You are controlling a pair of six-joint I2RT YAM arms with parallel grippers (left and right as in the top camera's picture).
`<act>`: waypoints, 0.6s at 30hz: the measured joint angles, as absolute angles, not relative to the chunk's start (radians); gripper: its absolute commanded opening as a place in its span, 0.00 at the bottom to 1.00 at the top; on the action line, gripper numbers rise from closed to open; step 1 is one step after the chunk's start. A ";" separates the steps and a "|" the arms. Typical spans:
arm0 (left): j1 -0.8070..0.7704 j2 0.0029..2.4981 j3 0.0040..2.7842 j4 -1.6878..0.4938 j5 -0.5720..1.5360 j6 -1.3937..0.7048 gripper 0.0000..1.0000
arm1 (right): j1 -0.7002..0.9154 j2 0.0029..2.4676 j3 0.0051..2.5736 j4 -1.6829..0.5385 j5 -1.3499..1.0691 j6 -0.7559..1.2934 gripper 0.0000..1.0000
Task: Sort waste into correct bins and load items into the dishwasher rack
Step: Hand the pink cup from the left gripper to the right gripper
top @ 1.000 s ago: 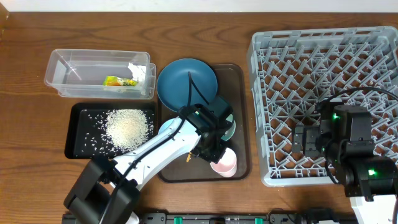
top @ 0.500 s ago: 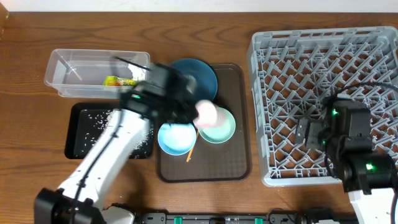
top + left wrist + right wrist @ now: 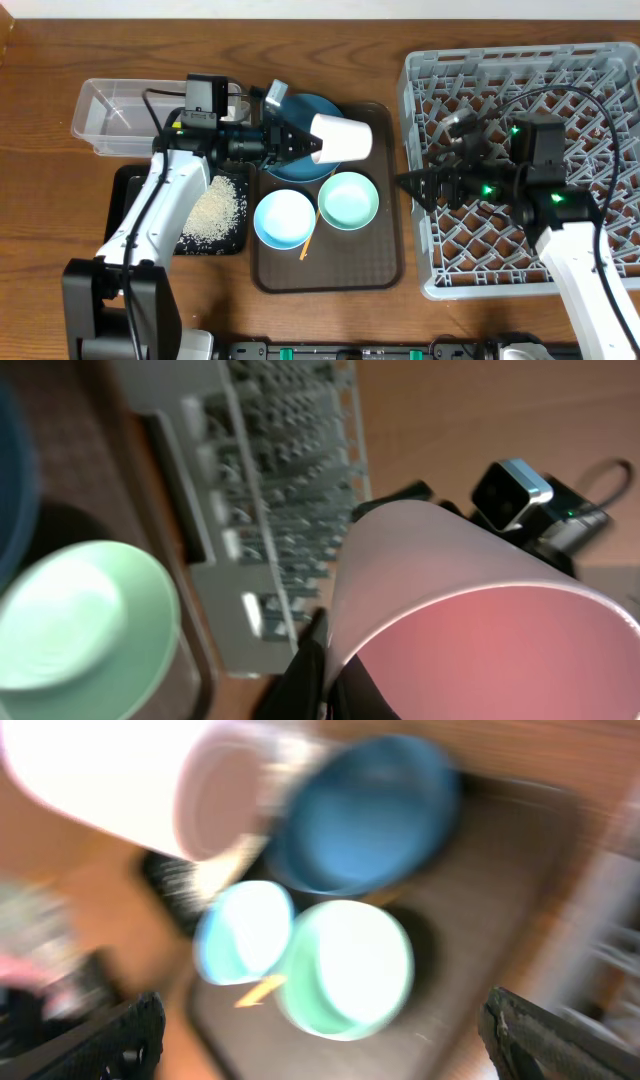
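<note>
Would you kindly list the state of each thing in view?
Cup, in the air, tipped sideways.
Left hand, shut on cup.
Right hand, open, empty.
Mint bowl, upright, empty.
White-blue bowl, upright, empty.
Rack, no dishes inside.

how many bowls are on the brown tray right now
2. The white-blue bowl sits middle left on the brown tray, the mint green bowl just right of it. None appears hidden.
</note>
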State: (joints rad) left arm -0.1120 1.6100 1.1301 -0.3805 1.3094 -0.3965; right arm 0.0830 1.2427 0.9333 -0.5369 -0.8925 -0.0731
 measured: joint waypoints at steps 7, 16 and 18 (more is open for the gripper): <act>-0.182 1.613 1.130 -0.336 1.415 -0.397 0.06 | 0.084 1.305 0.933 -0.483 -1.127 -0.141 0.99; -0.248 1.613 1.130 -0.332 1.442 -0.397 0.06 | 0.090 1.310 0.934 -0.357 -1.250 -0.159 0.99; -0.251 1.613 1.130 -0.332 1.442 -0.397 0.06 | 0.093 1.310 0.934 -0.331 -1.259 -0.154 0.99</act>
State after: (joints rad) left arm -0.2512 1.6131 1.1301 -0.3321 1.4422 -0.3969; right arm 0.0933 1.3102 0.9340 -0.3305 -1.2591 -0.1539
